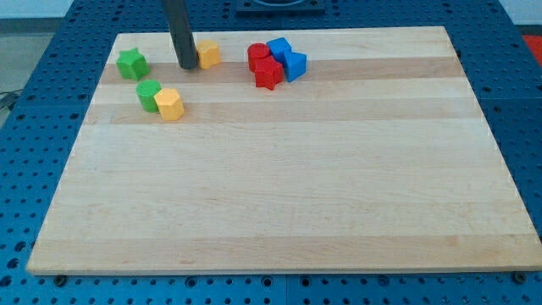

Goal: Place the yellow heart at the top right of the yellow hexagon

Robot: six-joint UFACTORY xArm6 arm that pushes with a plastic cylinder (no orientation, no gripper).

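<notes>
We set our tip (186,66) on the board (339,195), touching the left side of a yellow block (208,55); whether this is the hexagon or the heart we cannot tell. The rod has no fingers, so nothing is grasped. A second yellow block (170,104) lies just below the tip, touching a green block (149,95). A green star (131,63) sits left of the tip. Red blocks (264,65) and blue blocks (287,58) cluster to its right.

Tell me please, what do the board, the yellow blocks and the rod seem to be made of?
The board looks like pale wood, glued from strips: grain lines and bands of differing tone show.
The yellow heart and yellow hexagon look like painted wood or plastic: even colour, matte, no grain; I cannot tell which.
The rod above my tip looks dark, smooth, slightly shiny: perhaps metal or plastic.
</notes>
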